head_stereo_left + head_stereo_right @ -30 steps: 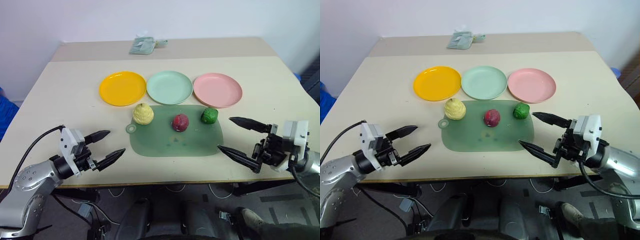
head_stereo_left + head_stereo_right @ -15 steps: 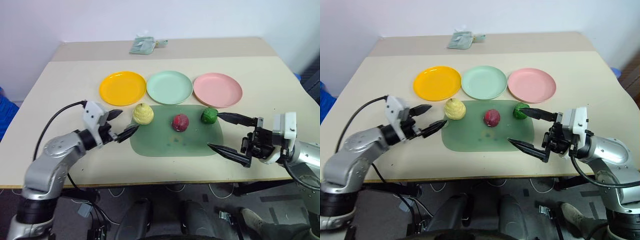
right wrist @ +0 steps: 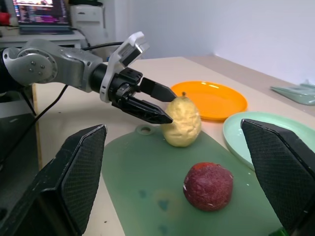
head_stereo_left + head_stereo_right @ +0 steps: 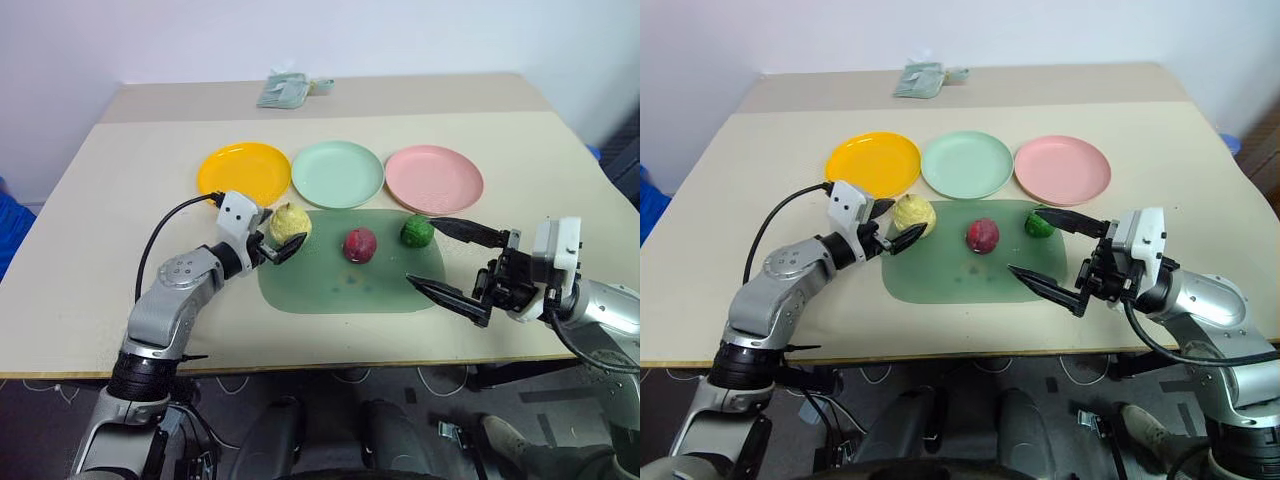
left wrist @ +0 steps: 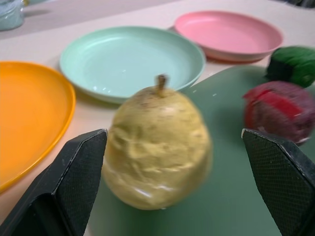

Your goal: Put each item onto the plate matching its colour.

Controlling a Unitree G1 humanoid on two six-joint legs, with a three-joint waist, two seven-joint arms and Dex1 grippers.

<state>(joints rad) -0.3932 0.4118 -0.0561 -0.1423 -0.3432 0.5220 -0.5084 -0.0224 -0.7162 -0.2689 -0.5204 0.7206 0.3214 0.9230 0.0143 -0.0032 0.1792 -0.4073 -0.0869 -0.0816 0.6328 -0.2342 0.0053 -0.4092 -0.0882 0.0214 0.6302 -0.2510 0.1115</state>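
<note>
Table, one moment. Left gripper [image 4: 272, 240]: has swung in from the near left edge of the table over the last second and now sits at the yellow pear [image 4: 289, 224], fingers spread to either side of it, not yet closed. Yellow pear: upright on the far left corner of the dark green mat [image 4: 340, 285], just in front of the orange-yellow plate [image 4: 240, 172]. Dark red fruit [image 4: 360, 244]: on the mat, middle. Green fruit [image 4: 417, 231]: at the mat's far right corner, close to the pink plate [image 4: 434, 178]. Mint green plate [image 4: 338, 173]: between the other two, empty. Right gripper [image 4: 448, 262]: fingers wide apart, hovering near the green fruit, barely shifted. Reading: first pickup appears imminent; no fruit is plated yet.
</note>
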